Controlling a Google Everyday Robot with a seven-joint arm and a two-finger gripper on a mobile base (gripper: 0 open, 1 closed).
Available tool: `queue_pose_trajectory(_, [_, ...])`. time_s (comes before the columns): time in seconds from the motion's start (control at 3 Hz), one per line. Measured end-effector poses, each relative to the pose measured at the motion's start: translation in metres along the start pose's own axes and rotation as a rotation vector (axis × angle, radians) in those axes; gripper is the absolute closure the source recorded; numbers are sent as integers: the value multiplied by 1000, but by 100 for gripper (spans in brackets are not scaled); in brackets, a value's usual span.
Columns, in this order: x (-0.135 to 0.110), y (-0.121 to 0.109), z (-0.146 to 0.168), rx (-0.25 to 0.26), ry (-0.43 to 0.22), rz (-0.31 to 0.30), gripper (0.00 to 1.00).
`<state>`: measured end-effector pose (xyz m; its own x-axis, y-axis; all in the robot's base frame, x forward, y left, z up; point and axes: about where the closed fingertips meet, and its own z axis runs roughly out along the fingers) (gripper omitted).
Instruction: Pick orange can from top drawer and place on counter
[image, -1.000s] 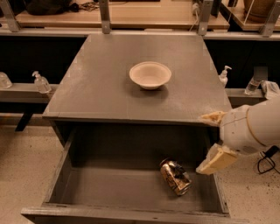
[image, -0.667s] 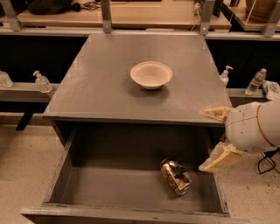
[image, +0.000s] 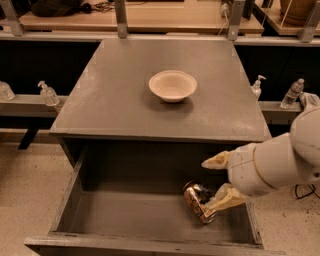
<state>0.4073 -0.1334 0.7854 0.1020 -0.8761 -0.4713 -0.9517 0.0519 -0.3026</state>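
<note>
The orange can (image: 196, 201) lies on its side on the floor of the open top drawer (image: 69, 201), near its right front corner. My gripper (image: 207, 184) is open and reaches into the drawer from the right. Its upper finger (image: 216, 161) is above the can, under the counter's front edge. Its lower finger (image: 225, 198) is against or just beside the can's right side. The counter (image: 120, 100) is the grey cabinet top above the drawer. A cream bowl (image: 172, 85) stands on it right of centre.
Small pump bottles stand on ledges on both sides of the cabinet, left (image: 48, 93) and right (image: 256, 86), with a clear bottle (image: 292, 93) further right. A wooden table (image: 150, 19) with metal posts runs behind the counter. My white arm (image: 280, 165) crosses the drawer's right wall.
My gripper has moved left and down from beside the drawer's right wall into the drawer, up to the can. The can and bowl have not moved.
</note>
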Motion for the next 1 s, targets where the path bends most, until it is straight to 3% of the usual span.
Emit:
queue_pose_trajectory(0.33, [16,32,55,-92,80,2,38])
queue_pose_trajectory(0.67, [27,41,78,-121,124,25,35])
queue_pose_trajectory(1.0, [32,38,90,-134,175,44,25])
